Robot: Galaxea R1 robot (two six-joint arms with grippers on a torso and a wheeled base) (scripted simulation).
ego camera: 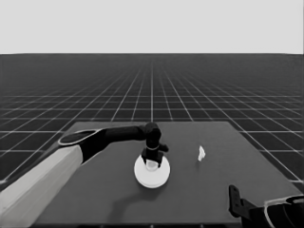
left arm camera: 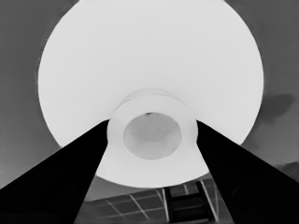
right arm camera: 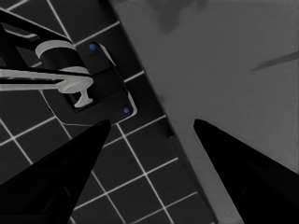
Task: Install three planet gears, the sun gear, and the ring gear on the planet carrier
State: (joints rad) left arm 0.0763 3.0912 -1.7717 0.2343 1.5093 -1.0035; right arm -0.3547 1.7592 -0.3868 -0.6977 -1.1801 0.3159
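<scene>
My left arm reaches to the middle of the table, where the larger round part [ego camera: 152,178] lies broad and white. In the left wrist view this larger round part [left arm camera: 149,56] fills most of the picture, with a raised hollow hub [left arm camera: 152,133] at its centre. My left gripper [ego camera: 151,162] stands upright over it, and its fingers [left arm camera: 70,177] press the hub from both sides, so the left gripper [left arm camera: 152,122] is shut on it. The smaller round part and the small gears are hidden. My right gripper [ego camera: 234,197] is parked at the lower right corner, open and holding nothing.
A thin white piece [ego camera: 201,153] lies alone to the right of the disc. In the right wrist view the open right gripper [right arm camera: 152,121] hangs over the table's corner [right arm camera: 233,70] and the floor grid, with dark machinery [right arm camera: 93,84] past the edge.
</scene>
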